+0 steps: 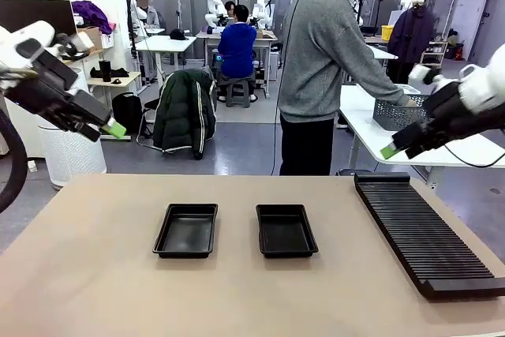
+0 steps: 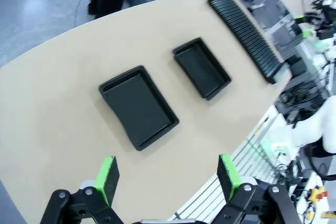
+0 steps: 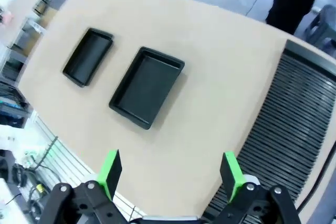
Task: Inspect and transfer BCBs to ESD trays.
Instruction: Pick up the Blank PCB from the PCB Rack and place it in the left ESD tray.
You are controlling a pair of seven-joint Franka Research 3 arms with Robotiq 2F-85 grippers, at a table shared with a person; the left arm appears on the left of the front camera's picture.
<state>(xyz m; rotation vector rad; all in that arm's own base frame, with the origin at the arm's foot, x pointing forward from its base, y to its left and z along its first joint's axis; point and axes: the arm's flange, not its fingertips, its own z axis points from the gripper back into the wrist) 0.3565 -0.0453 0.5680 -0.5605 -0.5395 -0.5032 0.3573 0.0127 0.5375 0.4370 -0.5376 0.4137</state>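
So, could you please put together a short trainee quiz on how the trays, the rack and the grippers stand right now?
1. True or false: both ESD trays hold nothing.
2. On which side of the trays does the slotted rack lie? A) the robot's left B) the robot's right C) between them
3. Fill in: the left gripper and the right gripper both stand ____, holding nothing.
Key: 1 true; 2 B; 3 open.
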